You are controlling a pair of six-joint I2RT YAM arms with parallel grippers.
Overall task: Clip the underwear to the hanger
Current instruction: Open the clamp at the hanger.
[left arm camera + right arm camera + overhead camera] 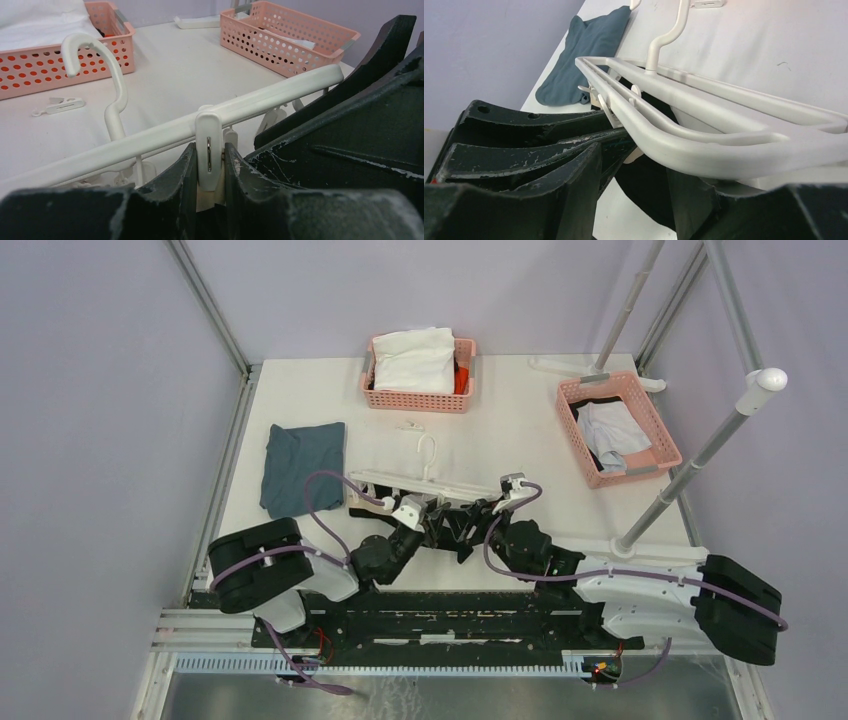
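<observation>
Left gripper (209, 167) pinches a clip (208, 131); right gripper (636, 165): open and empty.
If we slip, it snaps shut, missing the underwear (644, 196).

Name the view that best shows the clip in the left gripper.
Left wrist: the clip sits pinched in the left gripper, hanging from the hanger. Top external hides it among the arms; right wrist shows clips, but not which.

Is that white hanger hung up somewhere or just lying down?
Neither. The hanger is held up above the table, and its hook lies over the tabletop, caught on nothing.
</observation>
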